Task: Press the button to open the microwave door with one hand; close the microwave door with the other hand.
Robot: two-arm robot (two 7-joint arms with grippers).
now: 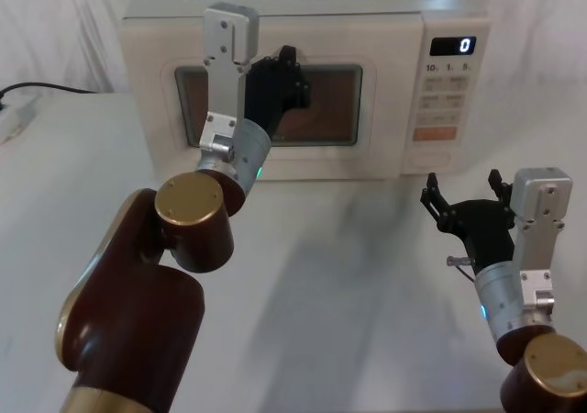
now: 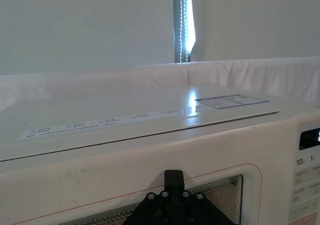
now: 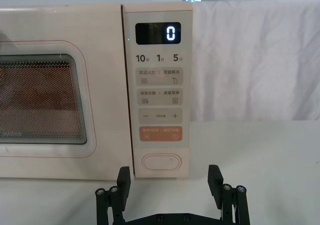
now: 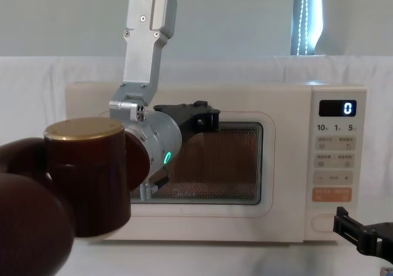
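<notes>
The microwave door (image 1: 266, 110) sits flush with the oven body, closed, its dark window facing me. My left gripper (image 1: 286, 83) is raised in front of the upper part of that window; in the chest view its black fingers (image 4: 199, 118) lie against or just short of the window's top edge, and I cannot tell which. Those fingers are shut, and nothing shows in their hold.

The button (image 3: 161, 162) is the wide oval key at the foot of the control panel (image 3: 158, 92), directly below the orange key (image 3: 160, 134). The display (image 3: 158, 33) reads 0. My right gripper (image 3: 169, 181) hovers over the white table (image 1: 348, 275), low and in front of the panel, apart from it. Its 2 fingers are spread wide and hold nothing. In the right wrist view, the button appears between the 2 fingertips and just above them, so the gripper lines up with the key without touching it.
</notes>
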